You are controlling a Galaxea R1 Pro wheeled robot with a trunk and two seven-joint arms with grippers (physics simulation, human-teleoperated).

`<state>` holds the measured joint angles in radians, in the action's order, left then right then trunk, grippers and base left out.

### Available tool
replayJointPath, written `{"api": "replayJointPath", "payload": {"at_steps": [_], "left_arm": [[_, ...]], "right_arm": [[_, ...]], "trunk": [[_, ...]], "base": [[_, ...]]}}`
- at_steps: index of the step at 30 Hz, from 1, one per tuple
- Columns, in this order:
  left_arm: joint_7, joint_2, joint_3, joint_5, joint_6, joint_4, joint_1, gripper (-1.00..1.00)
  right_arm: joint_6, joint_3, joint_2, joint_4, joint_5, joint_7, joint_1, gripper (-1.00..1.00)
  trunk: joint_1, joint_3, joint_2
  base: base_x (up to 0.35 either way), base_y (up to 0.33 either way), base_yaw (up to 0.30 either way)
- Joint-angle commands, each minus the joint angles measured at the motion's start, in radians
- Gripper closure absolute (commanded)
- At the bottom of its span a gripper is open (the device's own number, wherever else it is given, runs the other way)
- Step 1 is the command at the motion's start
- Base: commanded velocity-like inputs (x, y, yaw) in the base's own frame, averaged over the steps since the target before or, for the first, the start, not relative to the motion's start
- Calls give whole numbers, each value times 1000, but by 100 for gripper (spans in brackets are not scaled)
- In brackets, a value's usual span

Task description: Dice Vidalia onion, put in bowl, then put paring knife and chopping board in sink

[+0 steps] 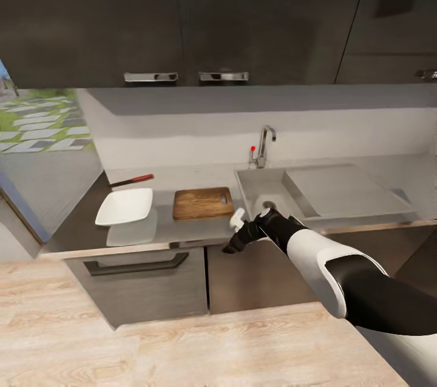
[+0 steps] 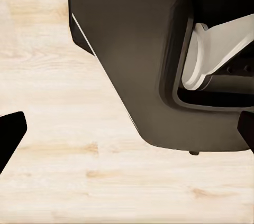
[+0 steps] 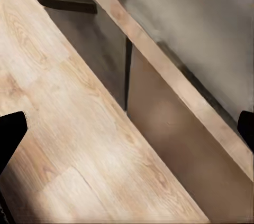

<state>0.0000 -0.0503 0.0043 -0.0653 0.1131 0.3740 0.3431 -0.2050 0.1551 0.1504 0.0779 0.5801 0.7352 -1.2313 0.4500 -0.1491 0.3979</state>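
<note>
The chopping board (image 1: 203,203) lies flat on the grey countertop (image 1: 182,226), just left of the sink (image 1: 328,192). Further left sits the white bowl (image 1: 124,206), and behind it the paring knife (image 1: 132,180) with its reddish handle pointing right. The Vidalia onion is hidden; my right forearm covers part of the basin near the drain (image 1: 269,205). At the counter's front edge, below the board's right corner, my right gripper (image 1: 232,246) (image 3: 127,131) is open and empty. Open and empty as well, my left gripper (image 2: 127,134) hangs over the wooden floor.
The chrome tap (image 1: 264,147) with its red-tipped lever stands behind the basin. Dark cabinet doors (image 1: 145,280) run under the counter, with dark wall cupboards overhead. My own dark base (image 2: 137,49) shows in the left wrist view. Pale wood floor (image 1: 91,344) lies in front.
</note>
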Motion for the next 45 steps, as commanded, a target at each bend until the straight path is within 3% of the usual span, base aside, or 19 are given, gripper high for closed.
{"api": "replayJointPath", "payload": {"at_steps": [1,12,19,26,27,28,33,34,38,41,42,45], "left_arm": [[0,0,0,-7,1,2,1,-100],[0,0,1,-6,2,7,0,-100],[0,5,3,-7,3,21,-1,-100],[1,16,3,-7,2,135,-6,-100],[0,25,3,-7,2,159,-16,-100],[0,27,3,-7,3,165,-22,-100],[0,34,3,-6,2,183,-55,-100],[0,36,3,-6,2,184,-78,-100],[0,36,3,-6,1,181,-106,-100],[0,36,3,-5,1,179,-121,-100],[0,36,3,-4,-1,175,-143,-100],[0,36,3,-4,-1,168,-157,-100]], "right_arm": [[-8,8,0,2,-8,3,-1,-100],[36,8,0,-2,-9,0,9,-100],[155,8,-9,-53,-9,-3,68,-100],[277,6,-37,-58,-9,-118,284,-100],[312,6,-52,-59,-9,-185,353,-100],[324,6,-62,-59,-9,-208,382,-100],[386,6,-108,-59,-10,-258,499,-100],[429,6,-139,-60,-11,-279,568,-100],[465,6,-178,-61,-19,-345,661,-100],[475,5,-190,-62,-38,-395,713,-100],[479,5,-199,-62,-101,-481,787,-100],[481,5,-207,-63,-167,-559,849,-100]], "trunk": [[0,-2,2],[0,-2,2],[0,-2,2],[0,-2,2],[0,-2,2],[0,-2,2],[0,-2,2],[0,-2,2],[0,-2,2],[0,-2,2],[0,-2,2],[0,-2,2]], "base": [[-344,0,0],[-338,0,0],[-112,0,0],[-5,0,0],[0,0,0],[0,0,0],[0,0,0],[0,0,0],[0,0,0],[0,0,0],[0,0,0],[0,0,0]]}}
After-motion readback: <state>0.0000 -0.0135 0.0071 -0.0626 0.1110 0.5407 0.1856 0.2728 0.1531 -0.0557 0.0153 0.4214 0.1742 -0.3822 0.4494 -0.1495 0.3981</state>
